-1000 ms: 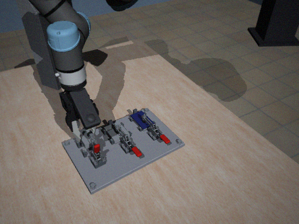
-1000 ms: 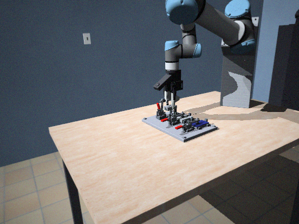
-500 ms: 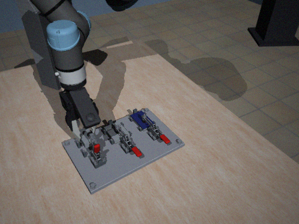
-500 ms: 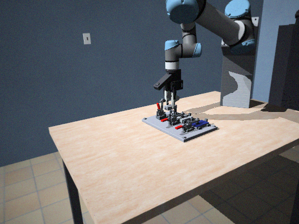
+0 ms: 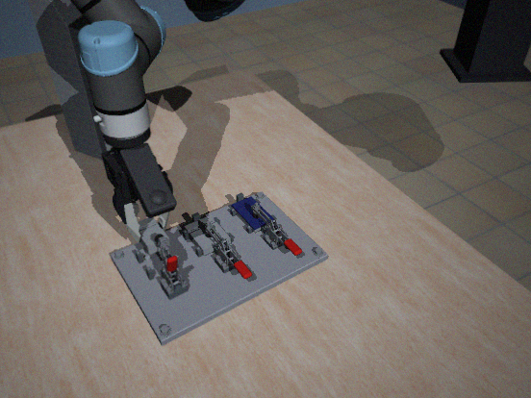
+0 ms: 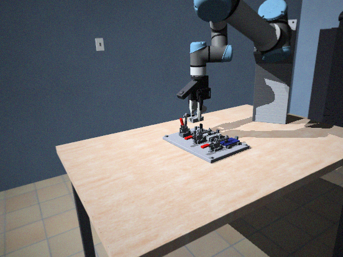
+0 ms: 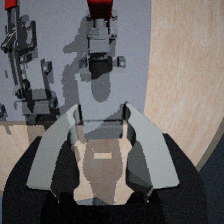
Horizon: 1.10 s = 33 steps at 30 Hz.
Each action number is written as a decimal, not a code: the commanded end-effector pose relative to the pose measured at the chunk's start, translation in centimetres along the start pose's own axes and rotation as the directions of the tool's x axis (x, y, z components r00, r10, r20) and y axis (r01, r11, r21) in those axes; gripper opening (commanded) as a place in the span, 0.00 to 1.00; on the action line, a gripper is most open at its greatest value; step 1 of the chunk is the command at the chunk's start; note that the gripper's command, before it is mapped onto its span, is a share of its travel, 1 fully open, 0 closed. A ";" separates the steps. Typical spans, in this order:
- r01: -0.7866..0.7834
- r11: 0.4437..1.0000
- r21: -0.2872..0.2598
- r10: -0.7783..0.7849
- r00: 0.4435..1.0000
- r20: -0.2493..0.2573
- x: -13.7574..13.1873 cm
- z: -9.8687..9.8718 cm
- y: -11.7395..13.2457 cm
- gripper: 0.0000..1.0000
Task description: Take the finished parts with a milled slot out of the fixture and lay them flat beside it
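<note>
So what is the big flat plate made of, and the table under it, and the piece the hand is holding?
The plate looks like metal: plain matte grey, with bolt heads at its corners. The table looks like pale wood, with streaky grain lines. The piece in the hand is light grey like the plate, so probably metal too, though painted plastic would look the same.
</note>
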State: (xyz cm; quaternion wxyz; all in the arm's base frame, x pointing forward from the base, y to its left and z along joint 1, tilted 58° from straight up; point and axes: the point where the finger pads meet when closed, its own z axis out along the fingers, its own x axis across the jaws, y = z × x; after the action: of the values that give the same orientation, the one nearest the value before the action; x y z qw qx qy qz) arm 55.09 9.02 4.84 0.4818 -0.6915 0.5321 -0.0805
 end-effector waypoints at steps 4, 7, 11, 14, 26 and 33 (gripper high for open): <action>0.001 1.000 -0.001 -0.001 1.000 0.001 0.0 -1.1 0.2 0.00; 0.001 1.000 -0.001 -0.001 1.000 0.001 0.0 -1.3 0.3 0.00; 0.001 1.000 -0.001 -0.001 1.000 0.001 0.0 -1.4 0.3 0.00; 0.001 1.000 -0.001 -0.001 1.000 0.001 0.0 -1.5 0.3 0.00; 0.001 1.000 -0.001 -0.001 1.000 0.001 0.0 -1.5 0.3 0.00; 0.001 1.000 -0.001 -0.001 1.000 0.001 0.0 -1.5 0.3 0.00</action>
State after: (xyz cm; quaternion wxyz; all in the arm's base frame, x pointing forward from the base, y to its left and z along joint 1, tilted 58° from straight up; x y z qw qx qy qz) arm 53.99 8.20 5.34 0.4816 -0.6922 0.5316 -0.0795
